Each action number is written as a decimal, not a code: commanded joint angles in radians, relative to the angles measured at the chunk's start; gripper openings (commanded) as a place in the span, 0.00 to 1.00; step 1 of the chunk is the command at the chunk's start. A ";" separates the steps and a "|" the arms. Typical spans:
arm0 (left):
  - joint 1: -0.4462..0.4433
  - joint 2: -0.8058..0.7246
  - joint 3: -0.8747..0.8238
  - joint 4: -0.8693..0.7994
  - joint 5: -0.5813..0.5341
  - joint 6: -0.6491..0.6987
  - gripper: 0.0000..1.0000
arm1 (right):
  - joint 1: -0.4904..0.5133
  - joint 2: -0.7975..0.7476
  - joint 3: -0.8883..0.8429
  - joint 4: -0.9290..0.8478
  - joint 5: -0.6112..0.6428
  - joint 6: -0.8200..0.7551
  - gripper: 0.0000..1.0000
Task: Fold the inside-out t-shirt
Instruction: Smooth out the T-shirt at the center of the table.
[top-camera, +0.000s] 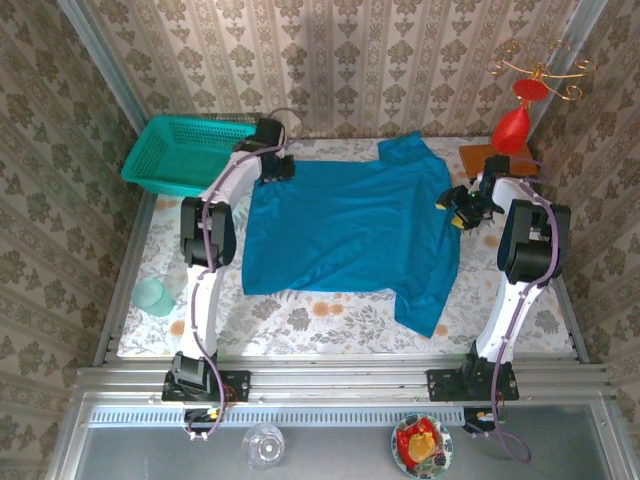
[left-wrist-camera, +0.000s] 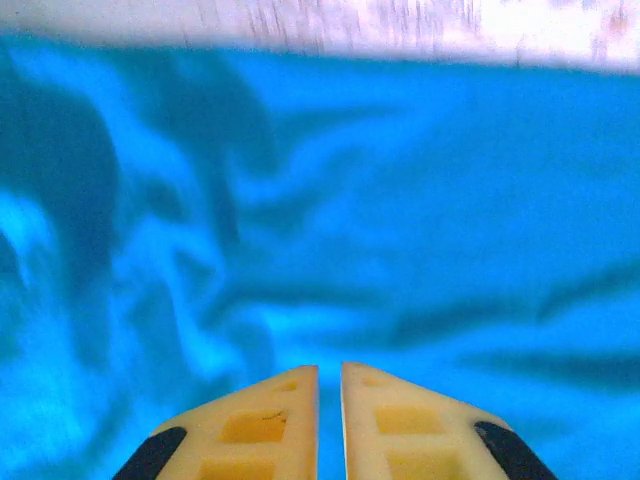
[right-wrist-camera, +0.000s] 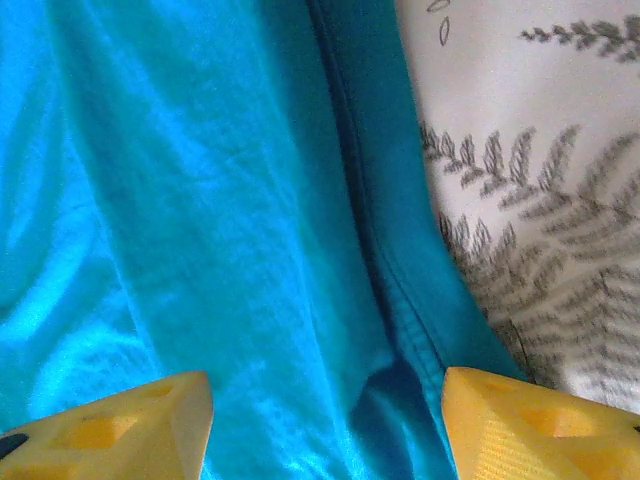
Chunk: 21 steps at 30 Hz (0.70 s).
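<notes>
Left hand (top-camera: 277, 167), fingers (left-wrist-camera: 260, 430) almost together, sits at the far left corner of the blue t-shirt (top-camera: 350, 225), spread lengthwise left to right on the surface (top-camera: 300, 315); right hand (top-camera: 456, 209), fingers (right-wrist-camera: 110, 430) apart, straddles its right edge.

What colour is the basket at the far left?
Teal basket, clearest in the top external view.

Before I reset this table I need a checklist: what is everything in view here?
t-shirt: one, bright blue, spread out, centre
basket: one, teal, far left corner
ornament stand: one, red and gold, far right corner
board: one, orange-brown, beside that stand
cup: one, pale green, left side
glass: one, clear, front centre-left
dish: one, red and yellow, front centre-right
left tool: one, yellow, shut, t-shirt's far left corner
right tool: one, yellow, open, t-shirt's right edge
</notes>
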 joint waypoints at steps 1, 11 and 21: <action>0.028 0.124 0.212 -0.157 -0.099 0.045 0.15 | -0.005 0.040 0.044 0.012 -0.066 0.019 0.63; 0.119 0.260 0.347 -0.196 -0.137 -0.035 0.18 | -0.079 -0.009 -0.021 -0.063 0.199 0.071 0.64; 0.144 0.253 0.373 -0.073 0.038 -0.052 0.19 | -0.096 -0.084 -0.047 -0.042 0.211 0.076 0.64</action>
